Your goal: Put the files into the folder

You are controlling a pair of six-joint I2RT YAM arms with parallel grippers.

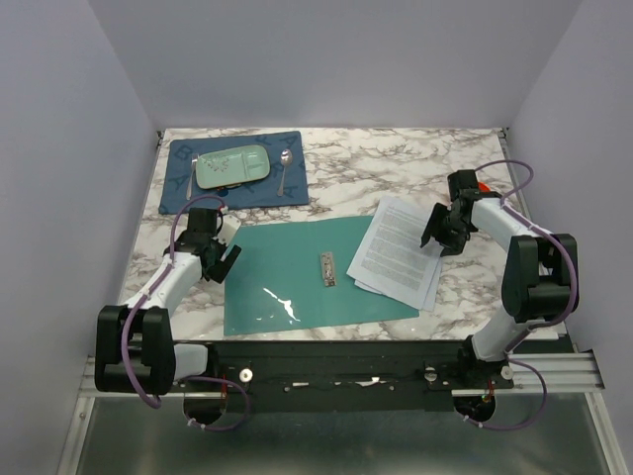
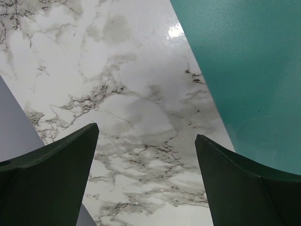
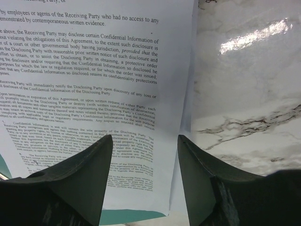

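Your left pincer hangs over bare marble just off the left edge of the folder, its two fingers spread wide with nothing between them. In its wrist view the teal sheet fills the upper right corner while the desk shows through the gap. The folder lies spread flat near the front of the desk, a small metal clip close to its middle and a glare streak on its left half. The files, a loose fan of white printed sheets, rest largely on the right part of the folder, tilted, with their right side sticking out past the folder's right edge. Your right pincer is poised above the right margin of that stack, jaws apart and gripping nothing. Its wrist view shows lines of small black text under the left finger and veined marble under the other. At the far left of the desk a dark blue placemat carries a pale green tray and a spoon, close to the left arm but well apart from the right.
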